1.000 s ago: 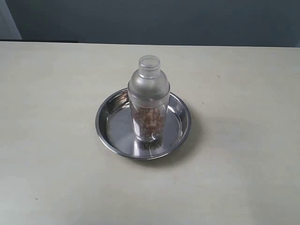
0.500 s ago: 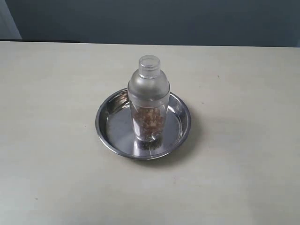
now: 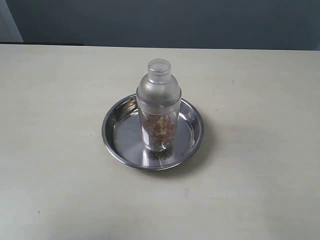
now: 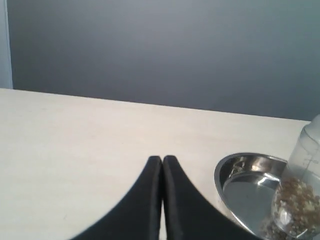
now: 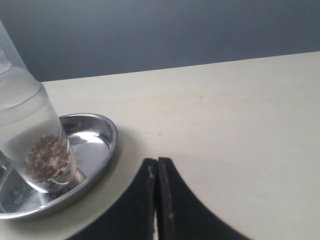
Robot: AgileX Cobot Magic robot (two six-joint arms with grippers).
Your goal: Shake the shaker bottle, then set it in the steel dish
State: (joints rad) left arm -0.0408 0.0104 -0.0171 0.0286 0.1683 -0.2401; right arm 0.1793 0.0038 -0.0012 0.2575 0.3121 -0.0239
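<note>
The shaker bottle (image 3: 158, 107), clear with a frosted domed top, small round cap and brownish grains inside, stands upright in the steel dish (image 3: 120, 130) in the middle of the table. Neither arm shows in the exterior view. In the left wrist view my left gripper (image 4: 162, 160) is shut and empty, apart from the steel dish (image 4: 240, 172) and the shaker bottle (image 4: 302, 195) at the frame's edge. In the right wrist view my right gripper (image 5: 157, 162) is shut and empty beside the steel dish (image 5: 102, 150), with the shaker bottle (image 5: 35, 135) standing in it.
The beige table (image 3: 55, 100) runs all round the dish. A dark grey-blue wall (image 3: 175, 22) rises behind its far edge.
</note>
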